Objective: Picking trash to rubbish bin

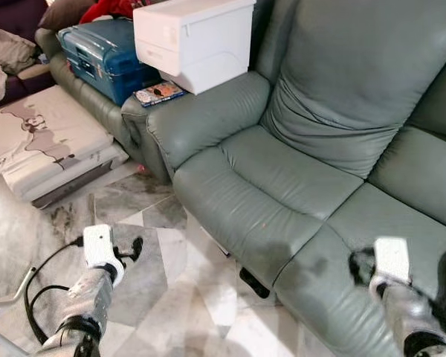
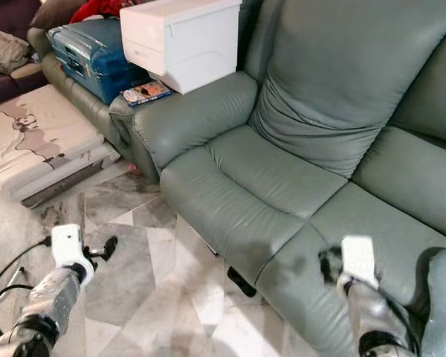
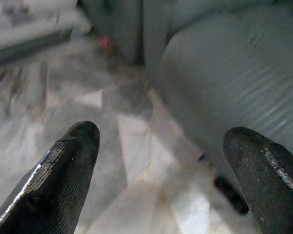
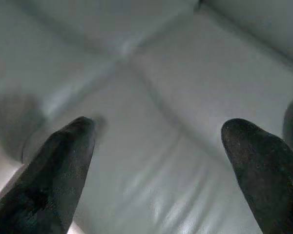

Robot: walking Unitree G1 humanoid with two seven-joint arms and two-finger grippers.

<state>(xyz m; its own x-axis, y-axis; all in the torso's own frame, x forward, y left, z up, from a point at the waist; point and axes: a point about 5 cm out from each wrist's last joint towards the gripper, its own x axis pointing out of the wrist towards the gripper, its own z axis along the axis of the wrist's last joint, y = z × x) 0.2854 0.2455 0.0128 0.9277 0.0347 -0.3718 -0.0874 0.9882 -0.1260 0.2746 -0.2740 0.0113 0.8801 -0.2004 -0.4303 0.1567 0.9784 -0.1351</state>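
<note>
No bin or clear piece of trash is in sight. A small pink scrap (image 1: 141, 169) lies on the marble floor by the sofa's corner, blurred as the pink scrap (image 3: 105, 42) in the left wrist view. A black object (image 1: 253, 282) lies on the floor at the foot of the sofa seat. My left gripper (image 3: 161, 141) is open and empty, held low over the floor tiles; its arm (image 1: 97, 260) shows at the lower left. My right gripper (image 4: 158, 131) is open and empty above the grey-green sofa seat (image 1: 282, 186), with its arm (image 1: 392, 271) at the lower right.
On the sofa's far end stand a white storage box (image 1: 193, 37) and a blue suitcase (image 1: 104, 52), with a small packet (image 1: 160, 93) beside them. A folded mattress with a cartoon print lies to the left. A black cable (image 1: 41, 286) loops from my left gripper back to its arm.
</note>
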